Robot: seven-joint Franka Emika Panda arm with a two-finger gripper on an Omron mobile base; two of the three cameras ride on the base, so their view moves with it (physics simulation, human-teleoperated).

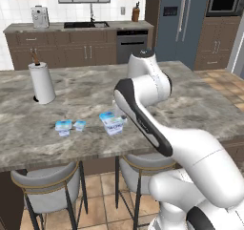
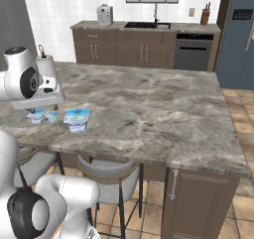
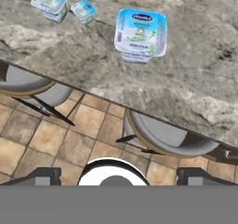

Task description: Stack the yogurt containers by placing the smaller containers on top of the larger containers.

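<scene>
Two smaller containers, tiny white cups with light-blue lids (image 1: 63, 126) (image 1: 80, 125), sit side by side near the counter's front edge. The larger container (image 1: 112, 121), a wider white tub with a blue lid, stands just to their right. The hand view shows the cups (image 3: 50, 0) (image 3: 84, 9) at the upper left and the tub (image 3: 140, 32) in the upper middle. My gripper (image 3: 122, 176) is open, its dark fingertips (image 3: 44, 176) far apart and nothing between them. It hovers over the counter's front edge, short of the containers. From the right base view my hand (image 2: 38, 100) hangs above the cups (image 2: 35, 116).
A paper towel roll (image 1: 42, 83) stands on the marble island counter (image 1: 200, 105) at the back left. Two grey stools (image 1: 47, 183) (image 1: 143, 169) are tucked under the front edge. Cabinets, a sink and a fridge line the far wall.
</scene>
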